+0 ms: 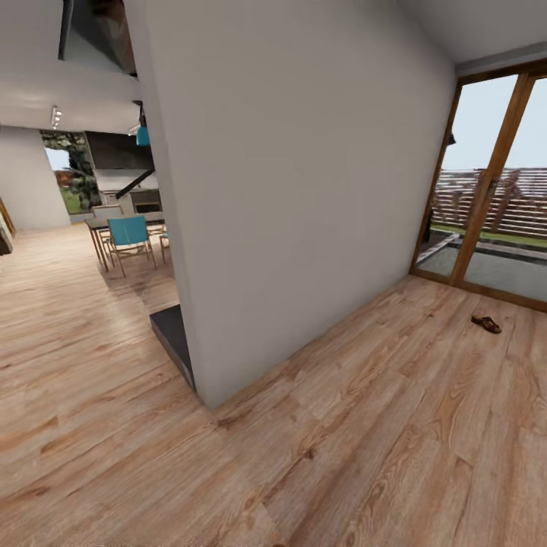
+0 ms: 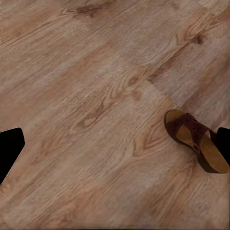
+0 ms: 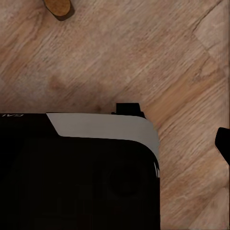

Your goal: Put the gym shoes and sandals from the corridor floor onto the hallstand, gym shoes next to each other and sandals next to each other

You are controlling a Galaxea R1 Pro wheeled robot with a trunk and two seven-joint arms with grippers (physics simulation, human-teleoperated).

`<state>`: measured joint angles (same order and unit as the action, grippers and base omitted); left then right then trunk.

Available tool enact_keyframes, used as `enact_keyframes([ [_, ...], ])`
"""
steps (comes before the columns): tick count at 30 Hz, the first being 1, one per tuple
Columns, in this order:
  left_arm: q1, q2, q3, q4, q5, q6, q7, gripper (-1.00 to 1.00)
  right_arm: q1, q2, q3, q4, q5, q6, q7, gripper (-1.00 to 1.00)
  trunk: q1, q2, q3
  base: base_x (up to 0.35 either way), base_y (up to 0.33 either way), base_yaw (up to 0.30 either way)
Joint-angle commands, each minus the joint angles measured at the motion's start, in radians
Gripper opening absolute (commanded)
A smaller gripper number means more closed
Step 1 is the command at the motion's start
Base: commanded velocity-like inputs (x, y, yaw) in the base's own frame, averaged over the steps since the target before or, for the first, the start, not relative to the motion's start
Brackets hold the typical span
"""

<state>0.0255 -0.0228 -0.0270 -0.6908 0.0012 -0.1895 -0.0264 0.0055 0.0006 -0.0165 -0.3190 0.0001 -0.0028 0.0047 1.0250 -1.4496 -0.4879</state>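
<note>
From where the head camera looks, 1 brown sandal [image 1: 486, 324] lies flat on the wood-plank corridor floor [image 1: 365, 448], well off to the right and near the glass door [image 1: 494, 182] with its wooden frame. It sits alone on the boards, apart from the big grey-white wall [image 1: 296, 175] that juts into the middle of the room.

The left wrist view gives 1 sandal [image 2: 196, 140] as well, seen closer: dark brown strap over the front, tan insole behind, lying flat on the planks. Whether it is the same sandal as the one by the door, I cannot tell. A dark fingertip [image 2: 9, 146] sits at 1 edge of that view and another dark tip at the opposite edge, just beside the sandal's heel end. The 2 are far apart with bare floor between them, so the left gripper [image 2: 117, 143] stands spread wide and holds nothing.

In the right wrist view a tan rounded object [image 3: 57, 7] shows at the edge, too cropped to name with certainty. Most of that view is a black body with a pale grey curved band [image 3: 105, 127], part of the robot itself. 1 small dark tip [image 3: 223, 141] shows at the side; I cannot tell how the right gripper stands.

Beyond the wall, on the left, 1 teal chair [image 1: 129, 237] stands beside a table [image 1: 102, 222].
</note>
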Motion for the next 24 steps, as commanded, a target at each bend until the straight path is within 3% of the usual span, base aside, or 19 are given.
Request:
enact_keyframes([
  [1, 0.000, 0.000, 0.001, -0.001, 0.000, -0.001, -0.003, 1.00, 0.001, 0.000, -0.002, -0.002, 0.000, 0.000, 0.000, 1.00, 0.000, 0.000, -0.001, -0.020, -0.206, 0.144],
  [24, 0.001, 0.000, 0.001, -0.001, 0.000, -0.002, -0.003, 1.00, 0.001, -0.001, 0.004, 0.001, 0.005, -0.001, 0.003, 1.00, 0.000, 0.000, -0.001, -0.003, -0.035, 0.025],
])
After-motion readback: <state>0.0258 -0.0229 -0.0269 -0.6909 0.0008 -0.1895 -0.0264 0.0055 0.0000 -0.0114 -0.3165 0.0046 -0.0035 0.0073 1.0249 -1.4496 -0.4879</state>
